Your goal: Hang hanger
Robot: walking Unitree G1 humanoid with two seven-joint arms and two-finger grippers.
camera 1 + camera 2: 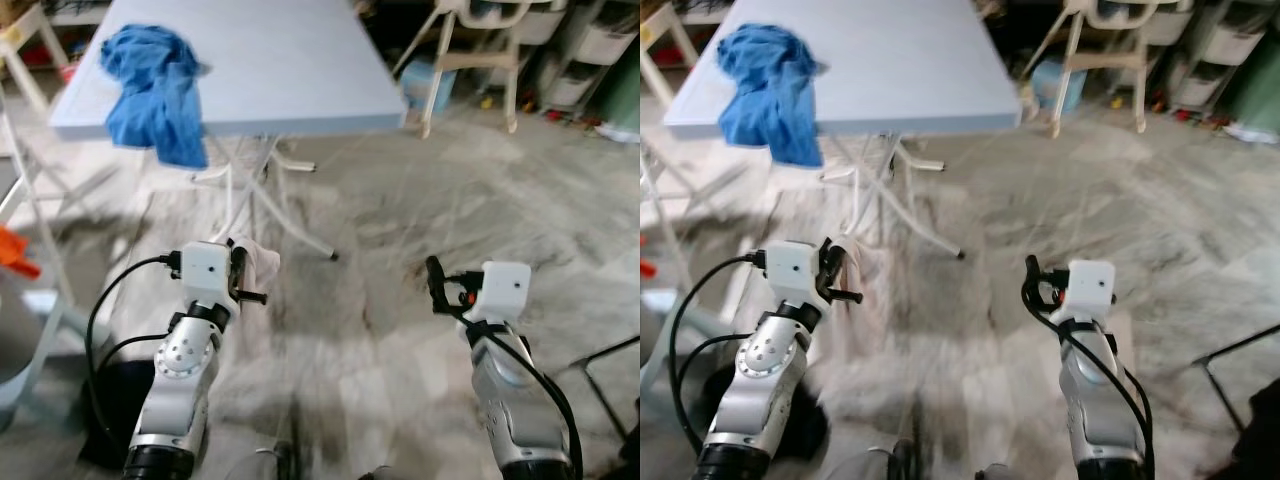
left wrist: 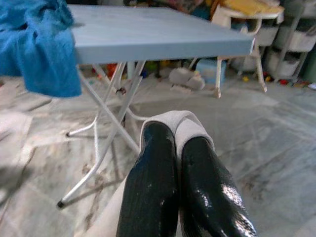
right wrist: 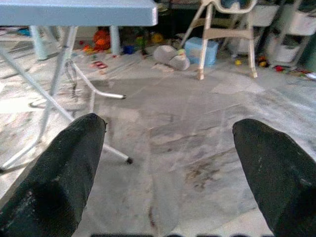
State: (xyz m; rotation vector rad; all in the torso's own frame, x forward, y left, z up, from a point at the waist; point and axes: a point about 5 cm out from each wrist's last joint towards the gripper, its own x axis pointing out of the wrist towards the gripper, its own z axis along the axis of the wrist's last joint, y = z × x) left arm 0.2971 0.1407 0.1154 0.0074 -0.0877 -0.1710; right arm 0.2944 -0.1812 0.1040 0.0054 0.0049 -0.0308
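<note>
Blur hides what pale thing [image 2: 173,123] left tool [image 2: 175,148] pinches; right tool [image 3: 168,158] gapes apart.

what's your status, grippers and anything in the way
Left gripper shut on white cloth, held low over floor. Right gripper open, holding nothing. Folding table ahead, blue cloth draped on its corner. No hanger seen.

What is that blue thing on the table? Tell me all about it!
It is a blue cloth, soft and crumpled like a towel or a piece of clothing. It lies bunched up on the near left corner of the grey folding table, and part of it hangs down over the table's front edge. Nothing else touches it; both grippers are low and away from it.
</note>
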